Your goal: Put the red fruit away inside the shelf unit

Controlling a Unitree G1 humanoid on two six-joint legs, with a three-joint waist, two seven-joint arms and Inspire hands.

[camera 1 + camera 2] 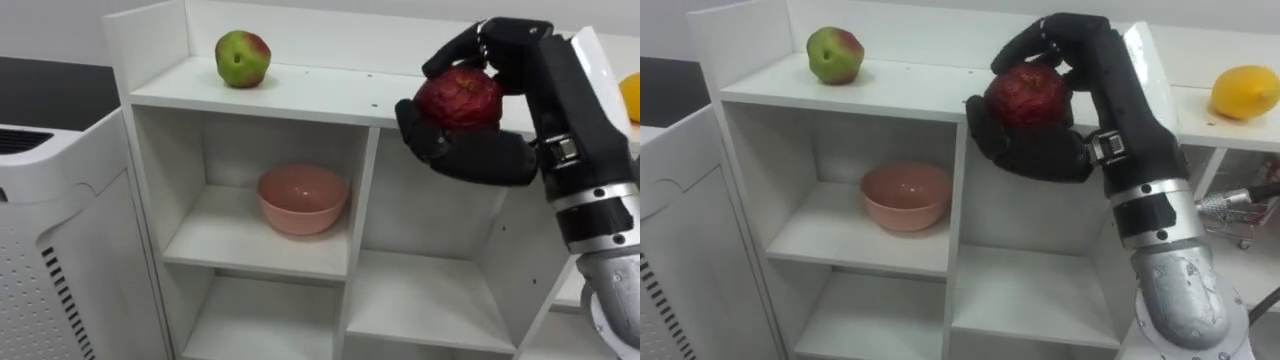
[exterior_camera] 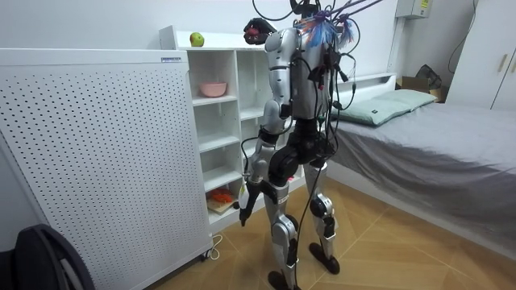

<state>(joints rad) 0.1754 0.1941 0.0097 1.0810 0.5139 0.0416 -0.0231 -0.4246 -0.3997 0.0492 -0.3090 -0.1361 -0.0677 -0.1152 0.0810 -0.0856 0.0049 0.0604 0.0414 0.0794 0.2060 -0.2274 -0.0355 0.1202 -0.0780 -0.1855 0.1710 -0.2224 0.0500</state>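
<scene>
The red apple point(image 1: 460, 97) is sitting in the robot's right hand point(image 1: 470, 155), whose dark fingers are curling round it from above and behind while the thumb is closing under its near side. Hand and fruit are hovering at the front edge of the top board of the white closet point(image 1: 300, 98), above the upright divider between 2 columns of compartments. Whether the apple is touching the board cannot be told.

Well apart to the left on that same top board, a green apple with a red blush point(image 1: 242, 58) is standing near the closet's side wall. A yellow fruit point(image 1: 1244, 92) is lying on the top board to the right of the hand. A pink bowl point(image 1: 302, 198) is resting upright in the upper left compartment, below the green apple.

In the room view the robot is standing upright facing the closet, with a white perforated panel point(image 2: 97, 145) beside it. Its left hand point(image 2: 244, 211) is hanging at its side.
</scene>
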